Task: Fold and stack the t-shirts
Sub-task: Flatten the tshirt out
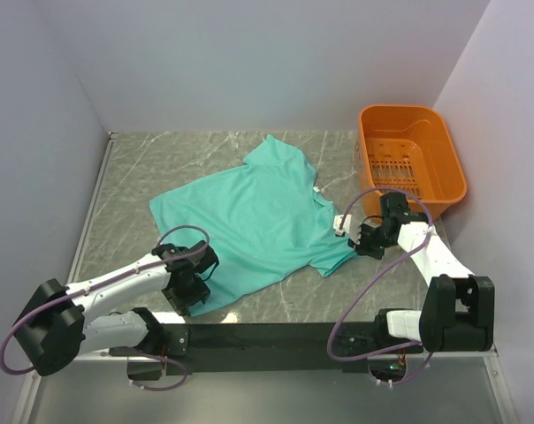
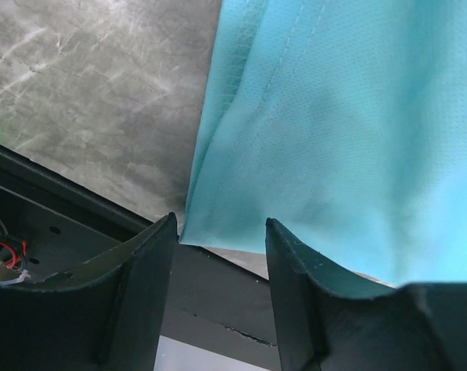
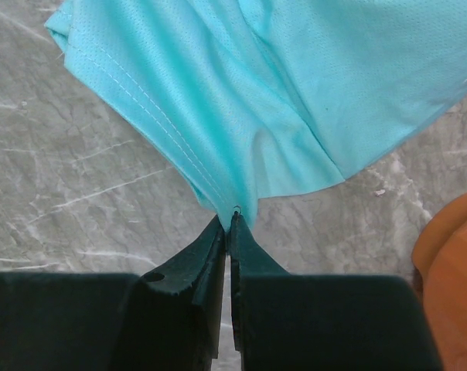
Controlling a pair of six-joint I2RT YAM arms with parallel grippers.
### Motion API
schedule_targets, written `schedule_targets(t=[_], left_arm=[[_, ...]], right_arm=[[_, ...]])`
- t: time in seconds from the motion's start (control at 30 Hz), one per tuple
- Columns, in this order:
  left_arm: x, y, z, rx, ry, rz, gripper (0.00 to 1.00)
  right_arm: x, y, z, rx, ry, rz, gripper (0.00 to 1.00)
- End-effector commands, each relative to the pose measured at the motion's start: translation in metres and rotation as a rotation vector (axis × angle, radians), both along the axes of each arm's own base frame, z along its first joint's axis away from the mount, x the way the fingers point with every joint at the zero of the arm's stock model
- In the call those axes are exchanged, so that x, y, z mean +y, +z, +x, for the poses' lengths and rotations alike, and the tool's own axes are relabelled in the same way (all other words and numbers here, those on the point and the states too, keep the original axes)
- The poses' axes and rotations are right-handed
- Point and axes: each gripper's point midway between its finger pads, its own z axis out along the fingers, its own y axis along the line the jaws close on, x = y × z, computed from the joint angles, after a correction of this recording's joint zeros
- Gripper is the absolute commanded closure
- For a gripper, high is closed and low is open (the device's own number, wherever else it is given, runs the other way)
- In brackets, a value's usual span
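The teal t-shirt [image 1: 258, 221] lies spread out on the marble table, its collar and white neck label towards the right. My right gripper [image 1: 360, 240] is shut on the edge of the near right sleeve; in the right wrist view the cloth [image 3: 241, 116] bunches into the closed tips [image 3: 230, 224]. My left gripper [image 1: 189, 296] is open at the shirt's near left hem corner. In the left wrist view the hem corner [image 2: 210, 224] hangs just beyond the open fingers [image 2: 148, 278], which hold nothing.
An orange plastic basket [image 1: 412, 157] stands at the back right, beside the right arm; its rim shows in the right wrist view [image 3: 450, 263]. The black base rail [image 1: 276, 336] runs along the near table edge. Grey walls close in the left, back and right.
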Motion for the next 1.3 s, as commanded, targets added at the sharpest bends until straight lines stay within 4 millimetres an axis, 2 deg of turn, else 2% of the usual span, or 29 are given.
schedule_targets(t=[0.0,0.1,0.3,0.4,0.43,0.47,0.57,0.63,0.77,0.83,0.9,0.97,1.0,1.03,1.07,1.1,1.13,1.17,1.2,1.23,1.27], left_arm=[[0.004,0.008,0.002,-0.031,0.024,0.006,0.44],[0.003,0.006,0.000,-0.028,0.026,-0.009,0.44],[-0.006,-0.010,-0.007,0.009,0.014,-0.060,0.48],[-0.011,-0.015,-0.008,0.019,0.000,-0.082,0.53],[-0.012,-0.015,-0.007,0.018,-0.008,-0.084,0.57],[-0.014,-0.012,-0.005,0.011,-0.008,-0.088,0.69],[-0.021,0.000,0.005,-0.036,-0.028,-0.120,0.92],[-0.025,0.014,0.014,-0.086,-0.055,-0.139,1.00],[-0.028,0.040,0.031,-0.193,-0.098,-0.159,1.00],[-0.027,0.054,0.042,-0.257,-0.105,-0.172,1.00],[-0.024,0.060,0.049,-0.286,-0.100,-0.186,1.00],[-0.022,0.067,0.063,-0.320,-0.094,-0.224,1.00],[-0.020,0.071,0.071,-0.342,-0.086,-0.238,1.00],[-0.012,0.078,0.090,-0.392,-0.072,-0.244,1.00],[-0.012,0.085,0.099,-0.413,-0.077,-0.275,1.00],[-0.009,0.092,0.110,-0.439,-0.078,-0.287,1.00],[0.004,0.104,0.131,-0.488,-0.069,-0.271,1.00],[0.005,0.117,0.147,-0.532,-0.076,-0.295,1.00],[0.003,0.121,0.158,-0.527,-0.085,-0.322,1.00],[0.014,0.147,0.182,-0.602,-0.079,-0.319,1.00],[0.018,0.161,0.199,-0.652,-0.072,-0.328,1.00]], right_arm=[[0.003,0.016,0.009,-0.044,0.010,0.029,0.91],[0.005,0.017,0.010,-0.035,0.010,0.041,0.91],[0.008,0.020,0.008,-0.028,0.019,0.052,0.91],[0.006,0.018,0.007,-0.022,0.018,0.045,0.91],[0.006,0.017,0.006,-0.020,0.019,0.045,0.91],[0.007,0.016,0.005,-0.012,0.019,0.046,0.91],[0.007,0.015,0.004,-0.008,0.020,0.049,0.91],[0.008,0.016,0.004,-0.014,0.026,0.052,0.92],[0.017,0.029,0.004,-0.031,0.045,0.087,0.94],[0.020,0.041,0.010,-0.055,0.039,0.103,0.95],[0.032,0.058,0.016,-0.084,0.049,0.130,0.97],[0.042,0.069,0.024,-0.093,0.029,0.154,1.00],[0.047,0.081,0.033,-0.120,0.022,0.166,1.00],[0.050,0.088,0.039,-0.134,0.010,0.172,1.00],[0.059,0.093,0.048,-0.133,-0.024,0.194,1.00],[0.063,0.110,0.063,-0.180,-0.042,0.204,1.00],[0.065,0.118,0.072,-0.196,-0.062,0.209,1.00],[0.071,0.124,0.083,-0.193,-0.100,0.231,1.00],[0.078,0.147,0.097,-0.240,-0.099,0.254,1.00],[0.082,0.157,0.106,-0.256,-0.116,0.265,1.00],[0.087,0.164,0.123,-0.271,-0.134,0.283,1.00]])
